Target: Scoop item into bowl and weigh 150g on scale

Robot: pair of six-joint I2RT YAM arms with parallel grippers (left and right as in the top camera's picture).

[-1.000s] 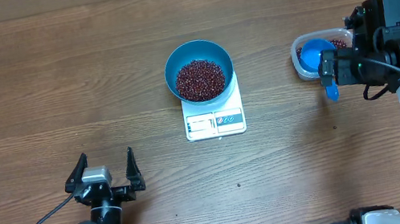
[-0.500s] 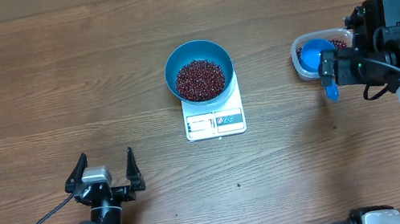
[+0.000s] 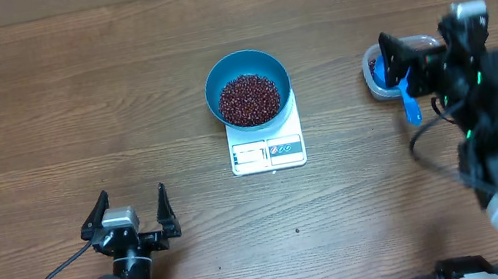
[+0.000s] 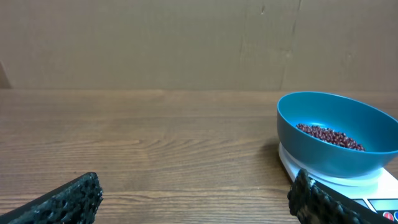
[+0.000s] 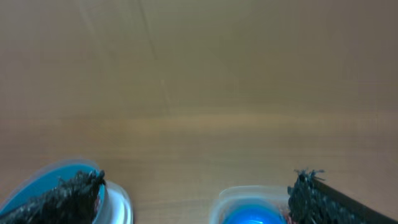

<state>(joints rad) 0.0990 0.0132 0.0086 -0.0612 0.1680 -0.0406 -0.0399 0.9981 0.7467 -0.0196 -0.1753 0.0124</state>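
Note:
The blue bowl (image 3: 244, 67) sits on the white scale (image 3: 267, 153) at mid-table, and a heap of red-brown beans (image 3: 248, 98) lies in it. The left wrist view shows the bowl (image 4: 336, 149), beans (image 4: 329, 135) and scale (image 4: 373, 186) to the right. My left gripper (image 3: 130, 215) rests open near the front left, nothing between its fingers (image 4: 62, 202). My right gripper (image 3: 398, 62) hovers open over the clear tub (image 3: 376, 78), where a blue scoop (image 3: 412, 110) lies. In the blurred right wrist view the scoop (image 5: 252, 216) shows low between wide-apart fingers (image 5: 68, 196).
The tub (image 5: 249, 196) holds more beans, mostly hidden by my right gripper. The scoop's handle points toward the table's front. Bare wooden table (image 3: 72, 108) spreads to the left and behind the bowl. A cardboard wall (image 4: 186, 43) stands behind the table.
My right arm has swung round and risen, with its gripper still by the tub. The scoop, bowl, scale and left arm have not moved.

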